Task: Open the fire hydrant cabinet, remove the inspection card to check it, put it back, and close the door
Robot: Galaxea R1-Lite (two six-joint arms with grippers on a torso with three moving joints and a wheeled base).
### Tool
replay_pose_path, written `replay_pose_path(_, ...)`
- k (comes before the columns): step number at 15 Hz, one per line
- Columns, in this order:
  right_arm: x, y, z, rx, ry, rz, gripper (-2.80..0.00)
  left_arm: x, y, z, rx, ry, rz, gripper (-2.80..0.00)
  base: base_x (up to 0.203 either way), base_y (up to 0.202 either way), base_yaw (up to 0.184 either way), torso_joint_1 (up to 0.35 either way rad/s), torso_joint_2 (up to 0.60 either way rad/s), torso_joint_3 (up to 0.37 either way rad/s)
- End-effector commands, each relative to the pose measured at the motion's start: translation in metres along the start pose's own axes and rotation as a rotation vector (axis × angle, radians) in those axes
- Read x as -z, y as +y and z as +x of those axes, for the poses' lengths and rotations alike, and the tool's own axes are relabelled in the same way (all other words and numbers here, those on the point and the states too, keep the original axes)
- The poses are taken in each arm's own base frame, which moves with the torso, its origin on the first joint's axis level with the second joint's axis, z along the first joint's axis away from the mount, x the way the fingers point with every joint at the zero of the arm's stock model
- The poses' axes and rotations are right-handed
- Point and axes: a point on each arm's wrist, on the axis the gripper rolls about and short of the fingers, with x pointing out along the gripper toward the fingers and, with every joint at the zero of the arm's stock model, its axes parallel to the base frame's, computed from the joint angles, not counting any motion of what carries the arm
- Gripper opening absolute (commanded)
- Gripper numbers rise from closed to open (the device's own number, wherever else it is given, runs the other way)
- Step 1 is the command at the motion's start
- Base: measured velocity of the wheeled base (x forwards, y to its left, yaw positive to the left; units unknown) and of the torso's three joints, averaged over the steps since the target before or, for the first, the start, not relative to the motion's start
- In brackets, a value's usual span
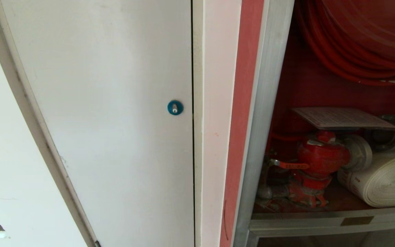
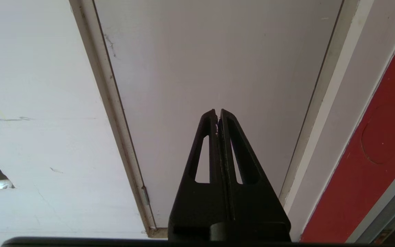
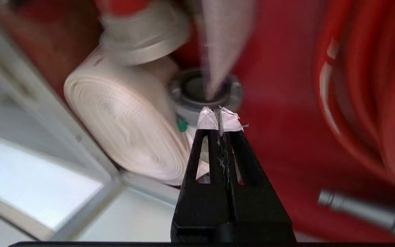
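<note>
Inside the fire hydrant cabinet (image 1: 273, 68), now open, the inspection card (image 1: 341, 118) lies flat on the red valve (image 1: 321, 156). My right gripper (image 3: 219, 118), jaws closed and empty, faces it; I should open them and approach level. Left gripper (image 2: 218, 115) is parked, jaws closed.
</note>
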Motion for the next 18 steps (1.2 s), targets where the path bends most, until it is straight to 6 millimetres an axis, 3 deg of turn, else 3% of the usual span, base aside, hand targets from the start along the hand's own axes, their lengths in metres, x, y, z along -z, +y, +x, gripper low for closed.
replay_pose_path(1, 0.000, 0.007, -0.001, -0.062, -0.009, -0.065, -2.80, 0.000, 0.000, 0.000, 0.000, 0.001, 0.000, -2.80, 0.000, 0.000, 0.000, 0.000, 0.00, 0.000)
replay_pose_path(3, 0.000, 0.009, -0.001, -0.079, -0.008, -0.118, -2.80, 0.000, 0.000, 0.000, 0.000, 0.001, 0.000, -2.80, 0.000, 0.000, 0.000, 0.000, 0.00, 0.000)
replay_pose_path(4, 0.002, 0.010, 0.000, -0.082, -0.002, -0.142, 0.00, 0.000, 0.000, 0.000, 0.000, 0.001, 0.000, -2.80, 0.000, 0.000, 0.000, 0.000, 0.00, 0.000)
replay_pose_path(9, 0.004, 0.019, -0.007, -0.072, 0.055, -0.149, 0.00, 0.000, 0.000, 0.000, 0.000, 0.001, 0.000, -2.80, 0.000, 0.000, 0.000, 0.000, 0.00, 0.000)
replay_pose_path(11, 0.005, 0.019, 0.010, -0.031, 0.063, -0.150, 0.00, 0.000, 0.000, 0.000, 0.000, 0.001, 0.000, -2.80, 0.000, 0.000, 0.000, 0.000, 0.00, 0.000)
replay_pose_path(15, 0.009, 0.008, 0.064, 0.095, 0.070, -0.139, 0.00, 0.000, 0.000, 0.000, 0.000, 0.001, 0.000, -2.80, 0.000, 0.000, 0.000, 0.000, 0.00, 0.000)
replay_pose_path(18, 0.008, 0.008, 0.073, 0.086, 0.062, -0.116, 0.00, 0.000, 0.000, 0.000, 0.000, 0.001, 0.000, -2.80, 0.000, 0.000, 0.000, 0.000, 0.00, 0.000)
